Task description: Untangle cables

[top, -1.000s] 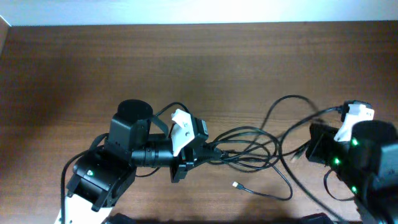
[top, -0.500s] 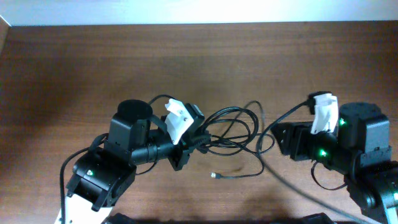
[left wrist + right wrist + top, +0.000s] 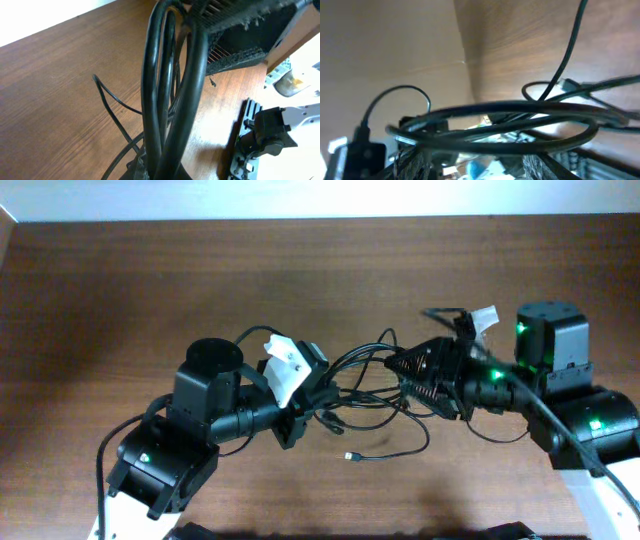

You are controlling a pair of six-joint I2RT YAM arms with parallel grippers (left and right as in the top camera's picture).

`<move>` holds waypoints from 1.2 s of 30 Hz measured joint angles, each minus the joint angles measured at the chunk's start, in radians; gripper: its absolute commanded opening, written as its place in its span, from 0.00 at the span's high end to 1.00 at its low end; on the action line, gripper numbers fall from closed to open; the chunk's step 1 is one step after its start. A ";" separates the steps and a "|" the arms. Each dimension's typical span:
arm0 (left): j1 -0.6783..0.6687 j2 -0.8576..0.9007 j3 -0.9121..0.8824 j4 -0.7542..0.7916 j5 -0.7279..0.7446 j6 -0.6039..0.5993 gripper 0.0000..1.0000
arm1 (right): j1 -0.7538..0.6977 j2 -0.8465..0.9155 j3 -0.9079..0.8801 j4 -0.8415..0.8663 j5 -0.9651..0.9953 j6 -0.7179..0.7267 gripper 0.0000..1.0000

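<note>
The black cables (image 3: 365,385) form a tangled bunch of loops at the table's middle, strung between my two grippers. One loose cord trails forward to a small metallic plug (image 3: 348,456). My left gripper (image 3: 318,408) is shut on several strands at the bunch's left end; in the left wrist view they rise thick from the jaws (image 3: 160,100). My right gripper (image 3: 408,375) is open at the bunch's right end. In the right wrist view the loops (image 3: 520,116) lie across the gap between its spread fingers (image 3: 407,162). Its ribbed pads also show in the left wrist view (image 3: 240,35).
The brown wooden table (image 3: 150,290) ends at a white strip (image 3: 300,198) at the back. The right arm's body (image 3: 560,380) with green lights stands at the right, with its own thick wire. A metal clamp bracket (image 3: 265,135) sits past the table's edge.
My right arm has swung up and left from the right front to the tangle. The cables have been drawn together leftward. My left gripper has kept hold and shifted little.
</note>
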 measured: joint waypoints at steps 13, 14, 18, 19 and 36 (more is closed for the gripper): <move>-0.042 0.000 0.000 0.092 0.038 0.134 1.00 | 0.000 0.014 0.000 0.138 -0.045 0.299 0.35; -0.057 0.000 0.000 0.092 0.039 0.150 1.00 | 0.000 0.014 0.000 0.138 -0.045 0.306 0.41; -0.071 0.000 0.000 0.092 0.023 0.172 1.00 | 0.010 0.014 0.000 0.143 -0.041 0.309 0.96; -0.073 0.000 0.000 0.092 0.011 0.175 1.00 | 0.021 0.014 0.000 0.143 -0.038 0.313 0.96; -0.078 0.308 0.000 -0.003 -0.291 -0.064 0.01 | 0.086 0.023 0.000 0.100 0.337 -0.177 0.96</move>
